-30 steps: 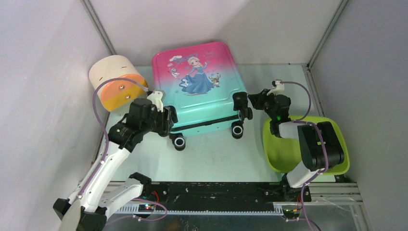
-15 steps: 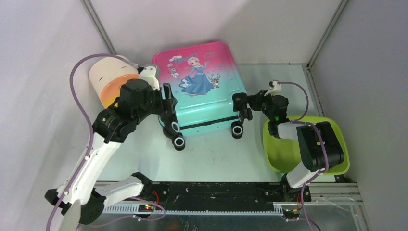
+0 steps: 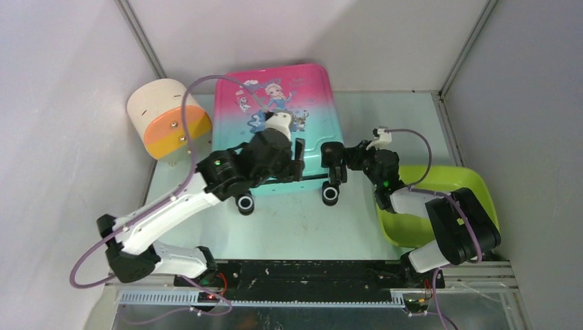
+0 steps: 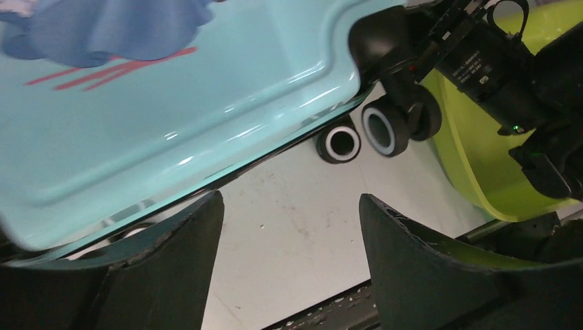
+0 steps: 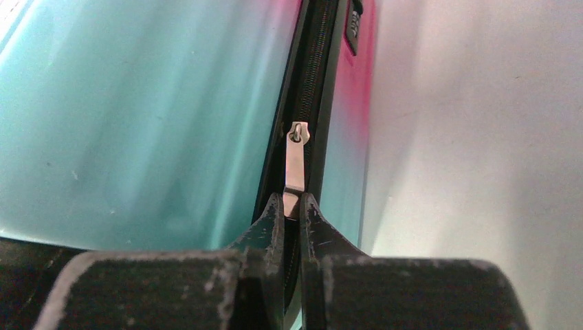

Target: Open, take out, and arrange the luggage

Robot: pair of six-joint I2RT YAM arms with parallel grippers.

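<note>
Luggage (image 3: pixel 313 96) against right gripper (image 5: pixel 292 205), zipper pull (image 5: pixel 295 168) pinched

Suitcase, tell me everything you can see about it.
The suitcase is a glossy hard shell that fades from pink to teal and carries a cartoon princess print. It lies flat on the table, print up, with its black wheels toward the arms. A black zipper runs along its side, and the right gripper is shut on the metal zipper pull. The open left gripper hangs at its near teal edge; whether it touches is unclear.
</note>
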